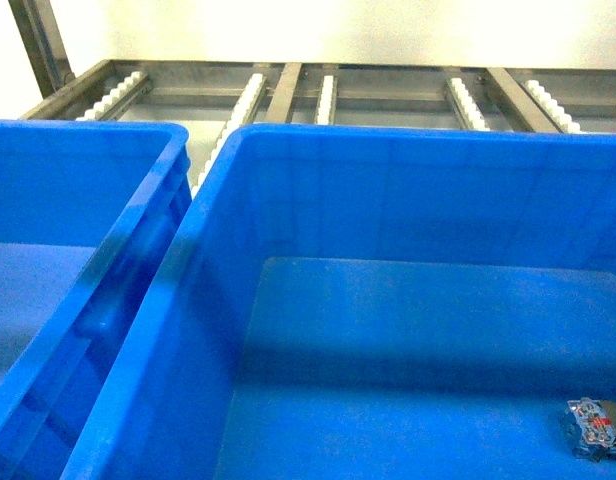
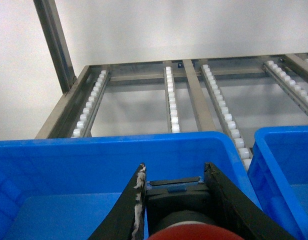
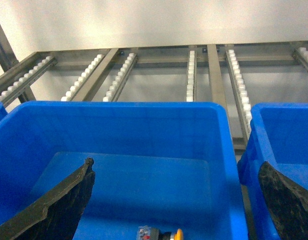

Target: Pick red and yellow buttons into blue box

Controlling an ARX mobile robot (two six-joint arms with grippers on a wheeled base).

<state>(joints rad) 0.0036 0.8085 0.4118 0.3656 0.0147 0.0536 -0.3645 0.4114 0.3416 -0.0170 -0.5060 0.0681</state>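
My left gripper (image 2: 176, 170) is shut on the red button (image 2: 194, 233); its black body (image 2: 176, 197) sits clamped between the two fingers. It hangs above the inside of a blue crate (image 2: 94, 160). The yellow button (image 3: 161, 234) lies on its side on the floor of the blue box (image 3: 144, 125), near the front. My right gripper (image 3: 176, 165) stands wide open above that box with nothing between its fingers. In the head view the same button (image 1: 596, 430) rests at the box's (image 1: 388, 190) near right corner. Neither gripper shows in the head view.
A second blue crate (image 1: 78, 200) stands tight against the box's left side, and another crate (image 3: 284, 125) is on its right. Behind them runs a metal roller rack (image 1: 328, 95) with white rollers, a wall beyond it and an upright post (image 2: 54, 45) at the left.
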